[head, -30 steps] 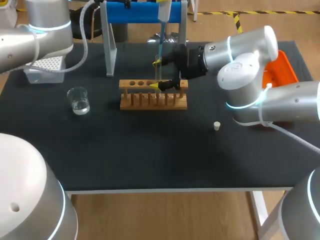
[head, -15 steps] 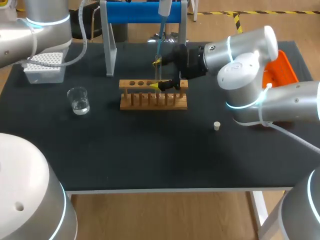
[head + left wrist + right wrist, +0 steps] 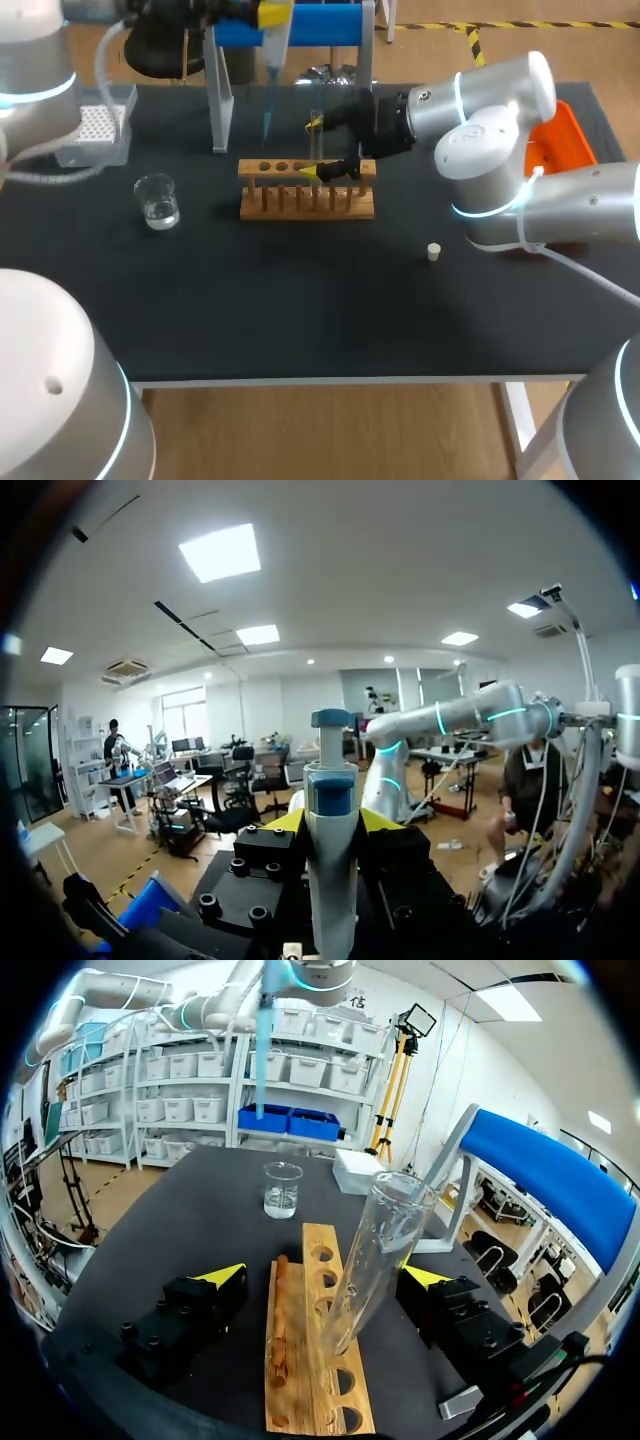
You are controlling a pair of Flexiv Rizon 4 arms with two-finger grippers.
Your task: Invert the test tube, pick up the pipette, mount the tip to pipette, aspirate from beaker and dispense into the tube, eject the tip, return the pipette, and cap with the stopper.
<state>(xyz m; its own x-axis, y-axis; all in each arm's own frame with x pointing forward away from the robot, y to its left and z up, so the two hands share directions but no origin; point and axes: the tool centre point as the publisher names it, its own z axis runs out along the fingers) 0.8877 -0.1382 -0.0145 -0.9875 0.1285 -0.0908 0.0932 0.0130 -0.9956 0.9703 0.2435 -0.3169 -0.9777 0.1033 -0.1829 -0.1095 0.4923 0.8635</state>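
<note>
Matte black surface (image 3: 300,320) at a two-arm lab bench: at 10 o'clock sits a white tip box (image 3: 95,125) of gridded plastic. A small clear beaker (image 3: 157,200) holding a little liquid stands at 9 o'clock of the wooden rack (image 3: 307,200). Light and smooth-walled, it could tip or slide if a descending tip strikes its rim. Near 11 o'clock the left claw (image 3: 272,12) is clamped on the white-and-blue pipette (image 3: 268,90), its slender tapered point hanging above the surface. The thin glass test tube (image 3: 317,135) stands mouth-up in a rack hole, and the right claw (image 3: 313,147) is spread wide on either side without touching it. A nudge from those fingers could rock the slick tube and spoil the aim at its narrow mouth. A small pale stopper (image 3: 434,252) lies at 4 o'clock of the rack.
</note>
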